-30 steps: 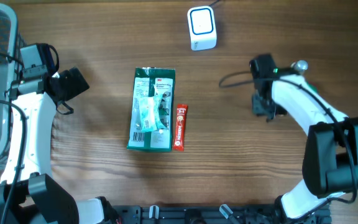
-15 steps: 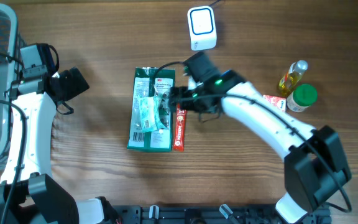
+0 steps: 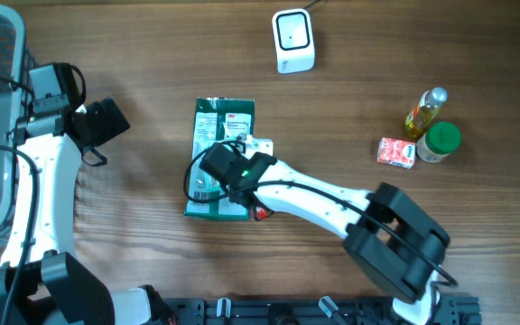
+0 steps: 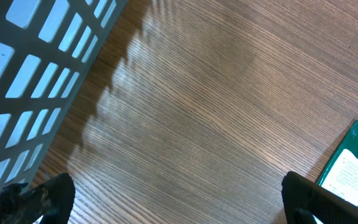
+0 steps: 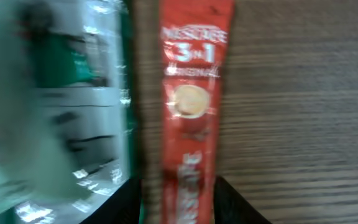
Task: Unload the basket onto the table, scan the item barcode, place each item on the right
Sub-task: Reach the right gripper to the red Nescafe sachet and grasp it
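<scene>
"Did the white right arm move?"

"Yes. It swung from the right side of the table across to the green plastic packet, fingers now either side of the long red coffee sachet."

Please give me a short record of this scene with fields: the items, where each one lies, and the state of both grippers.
reader: white scanner, far edge of the table
item 1: green package, flat, centre
item 2: red sachet, flat beside the green package, printed face up
right arm: right gripper low over the red sachet, one finger on each side; grip unclear, picture blurred
left arm: left gripper open, empty, over bare wood near the basket
others: oil bottle, green-lidded jar, small box, grouped on the right
</scene>
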You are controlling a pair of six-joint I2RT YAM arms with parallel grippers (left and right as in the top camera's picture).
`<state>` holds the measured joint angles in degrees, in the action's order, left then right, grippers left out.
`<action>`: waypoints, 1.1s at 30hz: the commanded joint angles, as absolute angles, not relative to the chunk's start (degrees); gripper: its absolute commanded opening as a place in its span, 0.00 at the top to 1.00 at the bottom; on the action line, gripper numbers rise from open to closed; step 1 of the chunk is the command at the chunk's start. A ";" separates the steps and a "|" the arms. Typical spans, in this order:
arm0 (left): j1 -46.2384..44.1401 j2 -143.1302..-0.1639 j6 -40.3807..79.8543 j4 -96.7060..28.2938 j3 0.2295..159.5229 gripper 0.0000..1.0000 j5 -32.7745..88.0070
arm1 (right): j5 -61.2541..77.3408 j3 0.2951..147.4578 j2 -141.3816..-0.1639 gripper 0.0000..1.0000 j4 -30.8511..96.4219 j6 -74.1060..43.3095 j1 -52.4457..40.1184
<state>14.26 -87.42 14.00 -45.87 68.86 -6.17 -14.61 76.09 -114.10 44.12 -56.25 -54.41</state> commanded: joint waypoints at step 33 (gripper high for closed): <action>14.52 -87.00 13.26 -45.71 69.38 0.00 -6.31 | -10.98 70.70 -113.45 0.89 39.09 -9.91 -39.16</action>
<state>14.26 -87.42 14.00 -45.87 68.86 -6.17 -6.57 71.02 -112.27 43.22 -30.74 -39.22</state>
